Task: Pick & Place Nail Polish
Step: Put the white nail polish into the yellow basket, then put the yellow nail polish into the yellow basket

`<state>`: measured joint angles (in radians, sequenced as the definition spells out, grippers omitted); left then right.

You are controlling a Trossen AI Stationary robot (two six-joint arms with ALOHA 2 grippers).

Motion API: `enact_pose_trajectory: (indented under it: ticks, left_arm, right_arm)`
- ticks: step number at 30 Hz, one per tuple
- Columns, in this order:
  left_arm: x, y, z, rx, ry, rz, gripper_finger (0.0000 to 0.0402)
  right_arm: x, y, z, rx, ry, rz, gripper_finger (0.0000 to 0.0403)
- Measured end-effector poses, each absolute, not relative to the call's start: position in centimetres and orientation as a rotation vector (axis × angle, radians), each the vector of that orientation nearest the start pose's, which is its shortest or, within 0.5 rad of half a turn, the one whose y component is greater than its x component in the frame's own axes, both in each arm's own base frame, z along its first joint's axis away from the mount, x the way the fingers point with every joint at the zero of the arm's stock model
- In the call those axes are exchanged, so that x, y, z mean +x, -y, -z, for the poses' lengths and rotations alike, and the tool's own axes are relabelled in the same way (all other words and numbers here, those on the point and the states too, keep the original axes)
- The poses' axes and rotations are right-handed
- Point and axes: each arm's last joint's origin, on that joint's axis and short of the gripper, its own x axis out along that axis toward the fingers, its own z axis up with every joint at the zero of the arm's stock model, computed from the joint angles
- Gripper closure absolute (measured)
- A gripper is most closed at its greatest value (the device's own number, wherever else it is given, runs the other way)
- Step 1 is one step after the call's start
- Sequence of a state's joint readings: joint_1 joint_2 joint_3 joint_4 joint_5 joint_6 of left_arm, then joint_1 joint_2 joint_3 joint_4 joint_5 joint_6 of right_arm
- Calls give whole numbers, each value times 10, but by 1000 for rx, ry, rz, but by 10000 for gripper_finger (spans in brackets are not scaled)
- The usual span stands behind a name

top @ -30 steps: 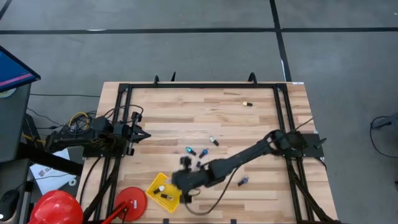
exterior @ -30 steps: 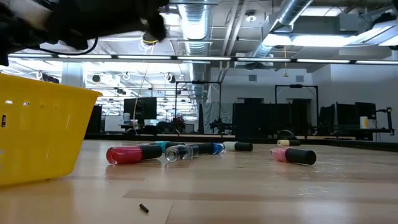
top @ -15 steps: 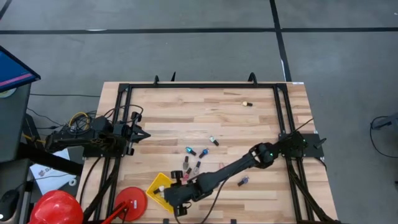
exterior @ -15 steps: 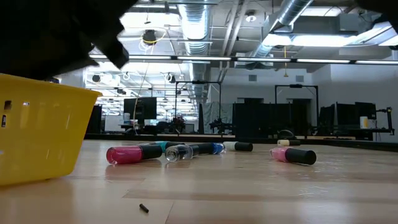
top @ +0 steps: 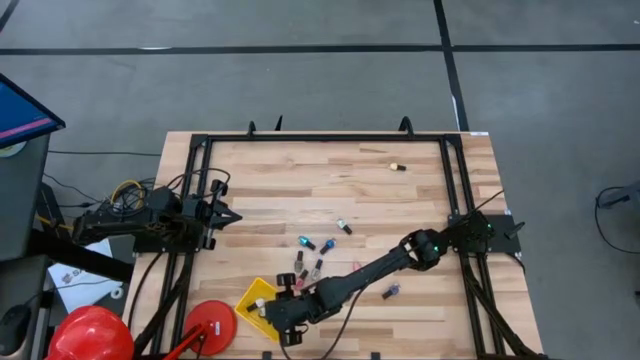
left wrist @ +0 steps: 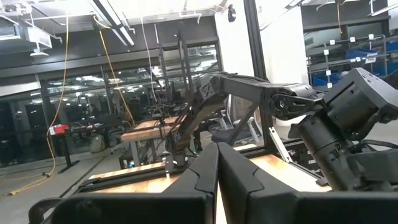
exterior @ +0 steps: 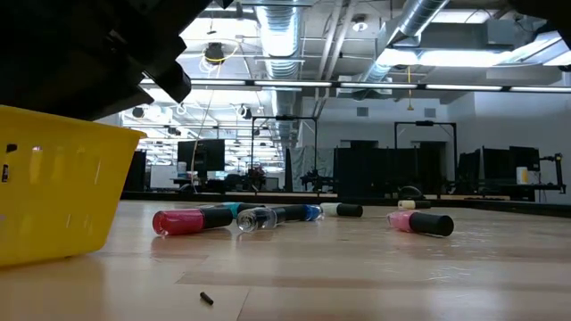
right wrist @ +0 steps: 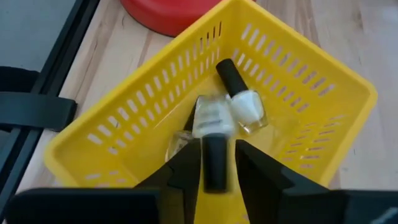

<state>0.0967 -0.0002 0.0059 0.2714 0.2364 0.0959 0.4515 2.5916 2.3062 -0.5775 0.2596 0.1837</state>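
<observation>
the right gripper (right wrist: pixel 216 163) hangs over the yellow basket (right wrist: pixel 298 74) at the near left part of the table (top: pixel 330 180), its two fingers (right wrist: pixel 186 168) opened off the dark cap of a pale nail polish bottle (right wrist: pixel 211 118), letting it drop into the basket. inside the basket lie two more bottles, a white one with a black cap (right wrist: pixel 244 99) and a clear one partly hidden, just beside the released one; whether they touch cannot be told. so three bottles show in the basket area, one just being let go, two lying loose.

out on the bare wood, the high view shows a small cluster of bottles (top: pixel 305 262) near the middle, roughly five, plus a single one (top: pixel 390 292) to the right of the arm and another lone one (top: pixel 397 166) far off near the back edge. the low view shows a red bottle (exterior: pixel 183 221) lying on its side, a clear one (exterior: pixel 254 219) beside it, and a pink one (exterior: pixel 419 223) well apart.

the left gripper (left wrist: pixel 217 177) waits at the table's left edge, fingers together.

a red round thing (top: pixel 210 320) sits just beside the basket.
</observation>
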Motion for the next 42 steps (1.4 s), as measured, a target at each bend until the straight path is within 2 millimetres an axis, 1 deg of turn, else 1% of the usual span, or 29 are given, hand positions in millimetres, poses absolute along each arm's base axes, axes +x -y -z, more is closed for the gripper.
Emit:
enact_pose_trajectory:
  ticks: [5,7,9,11,13,16,18,20,22,24,26,27,29,31,33,37,42]
  left_arm:
    - [93,-2,-191,141,280,126,401]
    - [93,-2,-191,141,280,125,401]
    - [93,-2,-191,141,281,126,401]
    - [93,-2,-191,141,281,125,401]
    - [93,-2,-191,142,282,126,401]
    - [93,-2,-192,142,284,126,401]
    - [93,-2,-192,143,288,125,401]
    - [93,-2,-192,143,288,125,401]
    - [93,-2,-192,143,289,125,401]
    - [93,-2,-192,143,289,125,401]
    - [93,-2,-192,143,290,125,401]
    - [93,-2,-192,143,290,125,401]
    - [93,-2,-192,143,293,125,401]
    - [93,-2,-193,144,296,125,401]
    - [93,-2,-193,144,297,125,401]
    - [93,-2,-193,144,298,125,401]
    - [92,-2,-193,145,304,125,401]
  right_arm:
    - [506,-237,-158,-175,-821,-124,289]
    - [500,-235,-167,-214,-855,-129,275]
    - [492,-230,-188,-239,-872,-103,259]
    - [476,-224,-220,-319,-898,-39,246]
    - [458,-213,-249,-416,-917,64,235]
    - [428,-188,-278,-548,-1004,207,226]
    - [403,-165,-298,-575,-1061,287,222]
    - [376,-139,-324,-547,-1068,381,219]
    - [343,-110,-342,-500,-1088,458,217]
    - [315,-82,-354,-419,-1064,527,215]
    - [288,-55,-360,-344,-1037,575,214]
    - [275,-41,-362,-299,-1007,597,213]
    - [251,-16,-360,-230,-983,617,213]
    - [235,7,-352,-165,-967,627,213]
    - [222,29,-337,-115,-978,614,213]
    - [205,67,-305,-43,-1001,574,213]
    - [194,111,-274,50,-1011,532,213]
